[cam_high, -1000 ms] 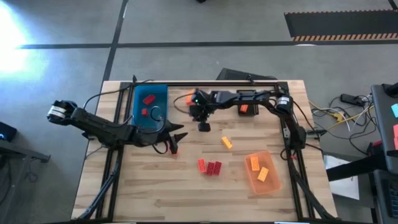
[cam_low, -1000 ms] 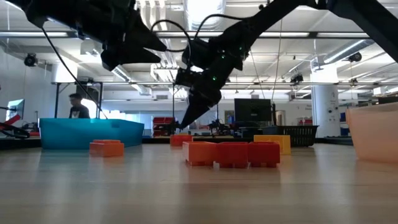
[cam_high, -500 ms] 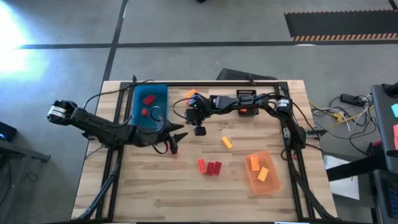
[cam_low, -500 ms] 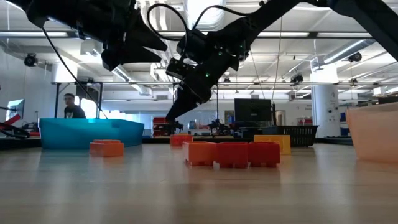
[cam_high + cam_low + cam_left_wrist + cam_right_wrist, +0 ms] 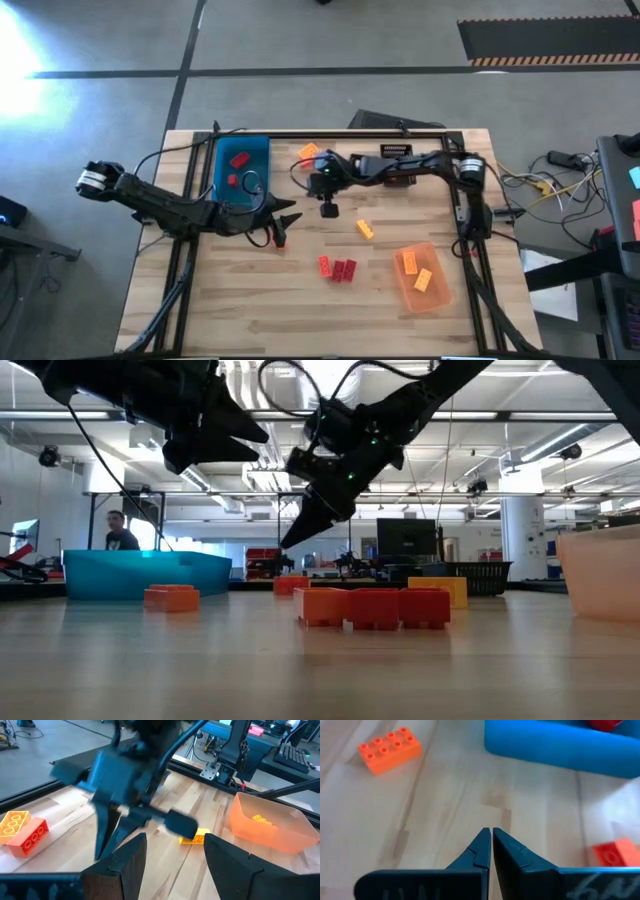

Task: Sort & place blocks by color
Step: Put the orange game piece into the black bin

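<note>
My right gripper (image 5: 310,188) (image 5: 491,832) hangs shut and empty above the bare wood between the blue tray (image 5: 243,172) and the middle of the table; its fingers slant down toward the left (image 5: 292,542). An orange block (image 5: 308,152) (image 5: 390,750) lies flat just beyond it toward the far edge. My left gripper (image 5: 292,212) (image 5: 175,845) waits open and empty by the tray's near right corner, over a red block (image 5: 278,238) (image 5: 615,852). Two red blocks (image 5: 238,160) lie in the blue tray. A yellow block (image 5: 365,229) and a red cluster (image 5: 337,268) lie on the wood.
A translucent orange tray (image 5: 422,275) with yellow blocks stands near the right edge. A dark tray (image 5: 400,152) sits at the far edge under the right arm. Black rails run along the table's far, left and right sides. A person (image 5: 120,530) stands in the room behind.
My right gripper swung a little toward the table's left edge, then back toward the right, and rose somewhat above the wood. The left arm kept still.
</note>
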You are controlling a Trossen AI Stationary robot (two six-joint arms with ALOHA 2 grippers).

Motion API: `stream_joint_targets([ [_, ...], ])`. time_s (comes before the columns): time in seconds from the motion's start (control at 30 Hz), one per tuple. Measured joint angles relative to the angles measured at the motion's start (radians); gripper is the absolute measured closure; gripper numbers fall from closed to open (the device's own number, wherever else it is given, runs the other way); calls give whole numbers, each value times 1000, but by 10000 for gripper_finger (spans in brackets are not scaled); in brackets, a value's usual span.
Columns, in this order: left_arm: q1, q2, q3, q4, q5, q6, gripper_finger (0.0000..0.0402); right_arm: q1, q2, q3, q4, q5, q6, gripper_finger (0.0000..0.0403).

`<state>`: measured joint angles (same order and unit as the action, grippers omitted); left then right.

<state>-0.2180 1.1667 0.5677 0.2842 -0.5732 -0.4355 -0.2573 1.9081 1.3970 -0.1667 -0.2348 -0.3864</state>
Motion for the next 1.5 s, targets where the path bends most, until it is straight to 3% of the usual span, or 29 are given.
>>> stream_joint_targets([
  [0.43,62,0,40,-5,2,22,219,20,-349,-388,315,0,84,394],
  [0.73,150,10,88,-86,28,23,219,46,-523,-555,451,-1,117,394],
  [0.97,280,108,230,-330,90,59,219,55,-628,-659,526,-1,148,394],
  [1.2,467,238,409,-630,107,191,219,69,-690,-708,529,-1,182,394],
  [1.5,695,447,540,-660,302,267,219,75,-696,-732,554,0,181,394],
])
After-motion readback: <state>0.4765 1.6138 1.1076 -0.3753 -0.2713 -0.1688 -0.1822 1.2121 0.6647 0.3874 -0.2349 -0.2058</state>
